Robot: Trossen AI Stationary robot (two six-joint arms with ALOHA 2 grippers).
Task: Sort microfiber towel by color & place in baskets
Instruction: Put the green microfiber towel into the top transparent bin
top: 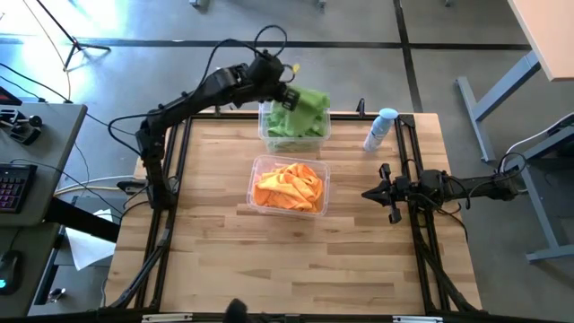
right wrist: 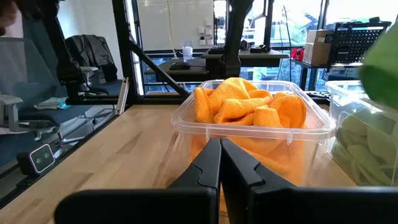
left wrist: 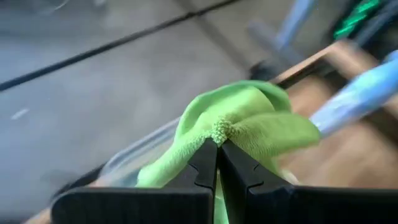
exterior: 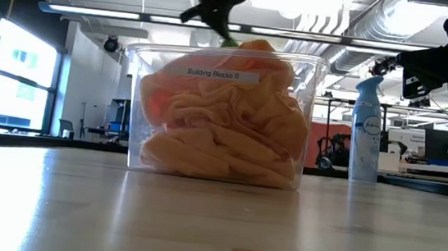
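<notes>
1. Orange towels [top: 289, 187] heaped in the nearer clear basket [top: 258, 175], at the middle of the wooden worktop [top: 215, 260]; piled to the rim, a label strip visible on the basket wall in the low view.
2. Right end effector [top: 369, 193] hovering over the worktop's right side, level with the orange basket, well apart from it; fingers [right wrist: 214, 165] pressed together, nothing between them.
3. Green towels [top: 291, 126] filling the farther basket [top: 265, 136], just behind the orange one, near the worktop's back edge.
4. Left end effector [top: 291, 99] reached over the farther basket from the left; fingers [left wrist: 211, 165] clamped on a bunched fold of a green towel [left wrist: 242, 118], lifted above the pile and draped over the basket's far side.
5. Pale blue spray bottle [top: 379, 128] standing upright near the back right corner, apart from both baskets.
6. Beyond the worktop: grey floor, desk with keyboard [top: 9, 188] at far left.
</notes>
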